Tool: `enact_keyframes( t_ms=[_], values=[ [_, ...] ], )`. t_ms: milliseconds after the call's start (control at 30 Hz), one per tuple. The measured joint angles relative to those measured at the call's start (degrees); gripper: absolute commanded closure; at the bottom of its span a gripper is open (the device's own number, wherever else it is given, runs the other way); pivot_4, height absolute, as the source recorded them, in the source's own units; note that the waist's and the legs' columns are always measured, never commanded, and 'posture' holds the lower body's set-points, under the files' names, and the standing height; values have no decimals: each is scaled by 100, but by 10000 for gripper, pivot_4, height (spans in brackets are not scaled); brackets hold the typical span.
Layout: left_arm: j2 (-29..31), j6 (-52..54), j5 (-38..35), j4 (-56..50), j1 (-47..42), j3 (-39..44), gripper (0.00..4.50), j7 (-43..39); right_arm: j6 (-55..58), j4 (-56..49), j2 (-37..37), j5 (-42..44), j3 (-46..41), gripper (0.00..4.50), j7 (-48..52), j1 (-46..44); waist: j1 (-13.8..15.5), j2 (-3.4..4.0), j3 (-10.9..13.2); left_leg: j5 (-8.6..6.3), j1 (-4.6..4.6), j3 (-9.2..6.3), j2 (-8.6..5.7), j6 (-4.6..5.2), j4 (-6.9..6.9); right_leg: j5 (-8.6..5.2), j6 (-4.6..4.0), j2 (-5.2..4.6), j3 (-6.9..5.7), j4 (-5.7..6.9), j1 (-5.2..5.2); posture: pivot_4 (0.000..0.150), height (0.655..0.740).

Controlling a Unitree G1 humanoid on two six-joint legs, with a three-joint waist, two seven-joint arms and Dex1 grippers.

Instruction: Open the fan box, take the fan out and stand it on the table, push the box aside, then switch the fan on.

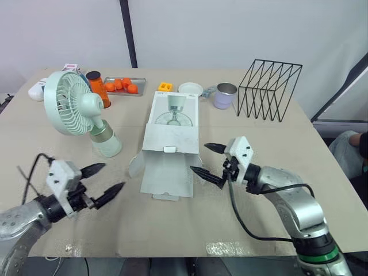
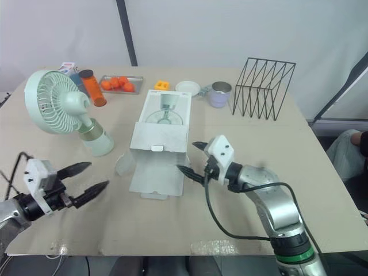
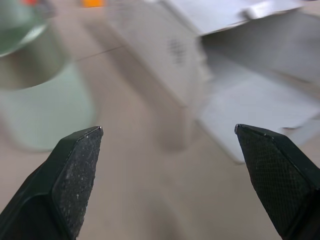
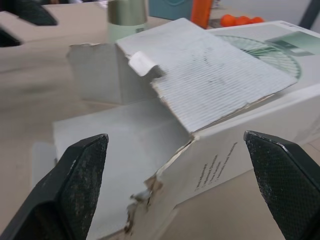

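Right end effector [image 1: 199, 157] spread, holding nothing, just beside open flaps of box [image 1: 171, 135], on its right. Left end effector [image 1: 114, 175] spread too, empty, over worktop [image 1: 276, 149] left of flaps, near edge. Box lies flat mid-worktop, open end toward robot. Fan [image 1: 77, 109] stands upright left of box, apart from it.

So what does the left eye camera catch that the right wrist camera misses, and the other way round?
Left eye view: the wide picture, with the fan standing upright on the table, the wire rack and the mug behind.
Right wrist view: close detail, namely the torn cardboard edge at the box's open end and the small print on its side.
Both: the fan box with its flap open, the orange bottle, and the right gripper, open by the box's open end.
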Motion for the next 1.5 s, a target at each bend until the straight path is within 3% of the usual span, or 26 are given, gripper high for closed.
enact_keyframes(
  t_ms=[367, 467, 567, 600, 633, 667, 767, 833, 1233, 1500],
  values=[
    [139, 172, -59, -39, -1072, -1095, 227, -367, 1310, -49, 736, -395, 231, 0, -1417, -211, -6, 1, 0, 0, -1, -2, 3, 0, -3, 1, -2, 6, -2, 0, -3, 1500, 7400],
    [88, 180, -57, -39, -1109, -1190, 0, -342, 1559, -54, 906, -419, 232, 7872, -1677, -224, -8, 1, 0, 0, -1, -2, 3, 0, -3, 1, -2, 5, -1, 0, -3, 1500, 7400],
    [38, 189, -57, -40, -1106, -1294, 0, -340, 1713, -54, 1005, -437, 217, 19272, -1867, -230, -7, 1, 0, 0, -1, -2, 1, 0, -3, 1, -2, 4, -1, 0, -3, 1500, 7400],
    [39, 189, -57, -40, -1105, -1295, 0, -341, 1718, -54, 1007, -438, 214, 19272, -1875, -229, -7, 1, 0, 0, -1, -2, 1, 0, -3, 1, -2, 4, -1, 0, -3, 1500, 7400],
    [38, 189, -57, -40, -1102, -1299, 0, -341, 1731, -54, 1011, -444, 201, 26334, -1900, -229, -7, 1, 0, 0, -1, -2, 2, 0, -3, 1, -2, 4, -1, 0, -3, 1500, 7400],
    [39, 189, -53, -40, -1101, -1307, 0, -343, 1741, -54, 1020, -451, 190, 27438, -1941, -229, -7, 1, 0, 0, -1, -2, 2, 0, -3, 1, -2, 5, -1, 0, -3, 1500, 7400],
    [28, 189, -13, -40, -1100, -1398, 0, -341, 1789, -53, 1088, -469, 176, 40164, -2049, -231, -7, 1, 0, 0, -1, -2, 2, 0, -3, 1, -2, 5, -1, 0, -3, 1500, 7400],
    [-8, 188, 0, -41, -1100, -1490, 0, -326, 1799, -53, 1103, -511, 173, 43736, -2120, -232, -8, 1, 0, 0, -2, -2, 1, 0, -3, 1, -2, 4, -1, 0, -3, 1500, 7400],
    [-85, 188, 99, -141, -1214, -1605, 0, -238, 1790, -44, 865, -540, 128, 43736, -2071, -227, -7, 2, 0, 0, -1, -2, 0, 0, -3, 0, -1, 4, 0, 0, -3, 1500, 7400],
    [-196, 178, 174, -35, -1358, -1788, 0, -265, 1722, -537, 450, -313, -679, 43736, -1846, 486, 32, 2, 1, -1, -7, -3, -7, 2, -3, -3, 5, -1, -3, -1, -3, 1500, 7400]
  ],
)
